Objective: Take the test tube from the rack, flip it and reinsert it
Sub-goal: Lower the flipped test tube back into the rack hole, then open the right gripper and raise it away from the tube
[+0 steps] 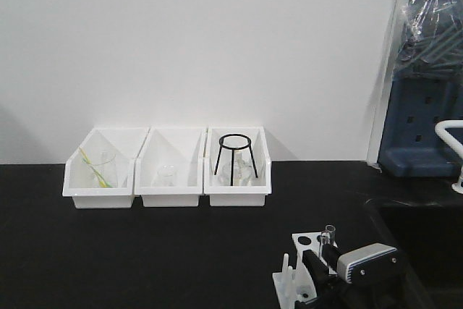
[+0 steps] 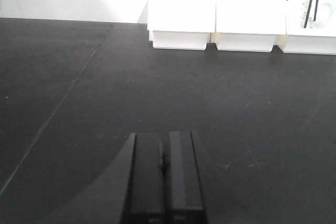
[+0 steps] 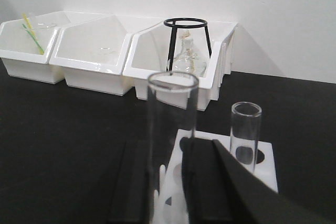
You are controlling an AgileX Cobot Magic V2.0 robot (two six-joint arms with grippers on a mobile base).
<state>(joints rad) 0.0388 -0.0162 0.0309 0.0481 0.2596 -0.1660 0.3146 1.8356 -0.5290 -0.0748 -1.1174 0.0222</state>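
— Glass test tube (image 3: 171, 145): where?
— Upright, open rim up, clamped between the right gripper (image 3: 173, 182) fingers over the white rack (image 3: 262, 169).
— Left gripper (image 2: 164, 174)?
— Fingers pressed together, holding nothing, above the black tabletop (image 2: 157, 87).

I could read no text, label, brand or number anywhere; the bins (image 1: 168, 171), rack (image 3: 262, 166) and tabletop (image 2: 157, 87) were unmarked.

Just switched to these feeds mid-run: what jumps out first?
Close to the right wrist camera, a clear test tube stands open end up between the right gripper fingers, above the white rack, where a second tube sits in a hole. Behind, three white bins line the wall, the rightmost holding a black ring stand.
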